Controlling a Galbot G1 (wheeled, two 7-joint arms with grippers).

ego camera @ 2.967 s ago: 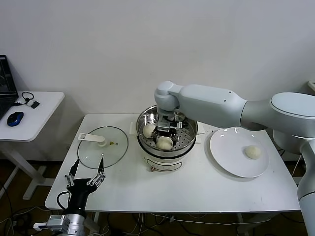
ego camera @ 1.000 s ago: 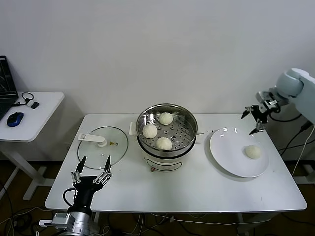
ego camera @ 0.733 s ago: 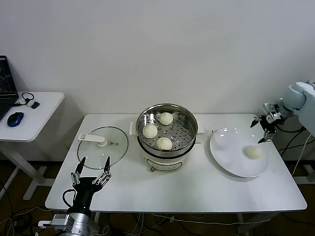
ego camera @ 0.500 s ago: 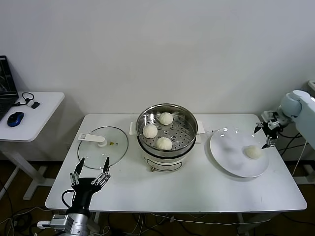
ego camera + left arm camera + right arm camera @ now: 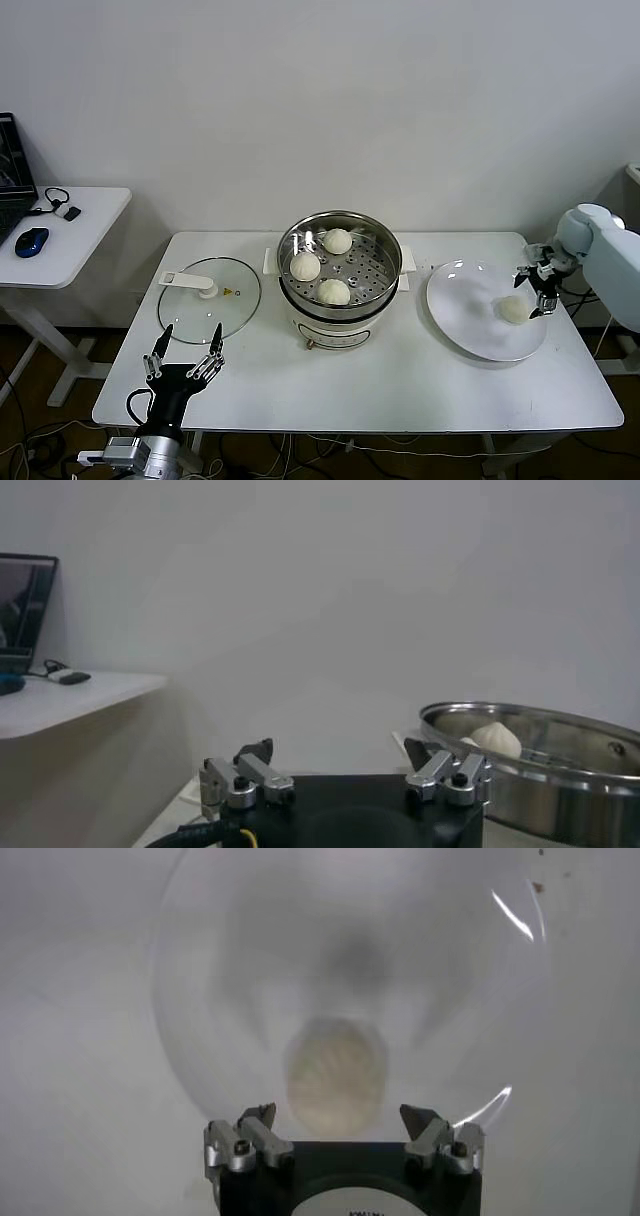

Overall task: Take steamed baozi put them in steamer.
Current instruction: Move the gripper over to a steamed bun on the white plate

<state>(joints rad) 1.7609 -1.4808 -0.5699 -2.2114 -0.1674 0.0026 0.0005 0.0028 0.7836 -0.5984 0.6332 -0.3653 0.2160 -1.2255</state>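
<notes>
3 steamed baozi [image 5: 333, 291] in centre steamer [image 5: 340, 262]; right gripper [image 5: 534, 291] spread wide over 4th baozi [image 5: 513, 310], right; left gripper [image 5: 186, 351] spread, lower left.

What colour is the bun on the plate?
Cream-white; the baozi on the white plate shows best in the right wrist view.

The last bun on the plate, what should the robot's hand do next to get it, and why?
Probably lower the right gripper straight down around the last baozi on the white plate, then close. Its fingers are open and the wrist view shows the bun between them, not yet gripped. Three buns already sit in the steamer.
</notes>
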